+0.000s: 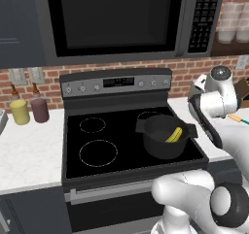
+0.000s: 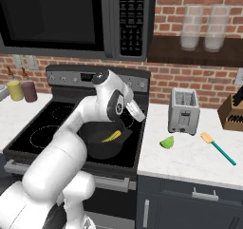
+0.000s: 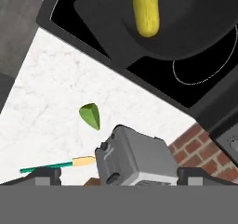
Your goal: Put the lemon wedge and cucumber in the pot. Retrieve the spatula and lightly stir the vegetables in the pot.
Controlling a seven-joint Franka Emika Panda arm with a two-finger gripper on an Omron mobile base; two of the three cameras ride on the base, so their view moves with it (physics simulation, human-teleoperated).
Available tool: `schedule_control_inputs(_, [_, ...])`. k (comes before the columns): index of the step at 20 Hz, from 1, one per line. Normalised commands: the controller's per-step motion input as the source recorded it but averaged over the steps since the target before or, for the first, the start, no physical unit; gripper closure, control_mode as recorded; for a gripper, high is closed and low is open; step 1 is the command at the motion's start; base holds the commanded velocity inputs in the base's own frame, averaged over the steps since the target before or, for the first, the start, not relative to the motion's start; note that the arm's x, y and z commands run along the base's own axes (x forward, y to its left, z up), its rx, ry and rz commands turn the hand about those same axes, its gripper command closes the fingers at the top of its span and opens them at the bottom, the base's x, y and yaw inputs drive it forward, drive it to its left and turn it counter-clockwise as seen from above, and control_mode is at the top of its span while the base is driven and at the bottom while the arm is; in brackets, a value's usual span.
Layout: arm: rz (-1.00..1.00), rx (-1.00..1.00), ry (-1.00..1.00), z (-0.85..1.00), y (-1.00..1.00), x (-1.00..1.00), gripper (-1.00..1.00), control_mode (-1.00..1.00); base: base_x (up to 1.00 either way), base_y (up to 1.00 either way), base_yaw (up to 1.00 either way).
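Dark grey-black and deep, the round cooking pot (image 1: 165, 137) with two short flat side handles stands on the front right burner of the black glass stovetop (image 1: 97, 145). All positions below are given relative to this pot.

1. Cucumber (image 1: 175, 134): the elongated, slightly curved yellowish piece lies inside the pot, leaning against the right inner wall. It is also visible in the right base view (image 2: 112, 136) and in the hand view (image 3: 146, 10).
2. Lemon wedge (image 2: 167, 142): the small pointed yellow-green wedge rests outside the pot, on the white marble counter (image 2: 190, 157) to the right of it, just in front of the grey metal toaster (image 2: 183, 111). The hand view shows it on the same counter (image 3: 90, 115), apart from the pot.
3. Spatula (image 2: 217, 148): the slim utensil with orange-tan blade and teal-green handle lies flat on the counter, farther right of the pot than the wedge and well apart from it.
4. Gripper (image 3: 118, 176): the white arm is raised above the right edge of the pot. Two dark finger tips stand far apart at the bottom of the hand view, so the claw is wide and holds nothing.
5. Behind and left of the pot, a yellow bottle (image 1: 19, 110) and a dark red bottle (image 1: 39, 108) stand against the brick wall.
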Motion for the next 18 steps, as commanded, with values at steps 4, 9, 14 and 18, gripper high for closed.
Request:
schedule_control_inputs(4, [0.02,0.35,0.01,-0.15,-1.0,-0.01,-1.0,-1.0,0.0,0.0,0.0])
schedule_control_inputs(9, [0.15,0.1,0.01,-0.19,-0.69,0.25,-1.0,-1.0,0.0,0.0,0.0])
schedule_control_inputs(14, [0.19,-0.01,0.09,-0.51,-0.47,0.35,-1.0,-1.0,0.0,0.0,0.0])
schedule_control_inputs(18, [0.12,-0.07,0.16,-0.91,-0.22,0.19,-1.0,-1.0,0.0,0.0,0.0])
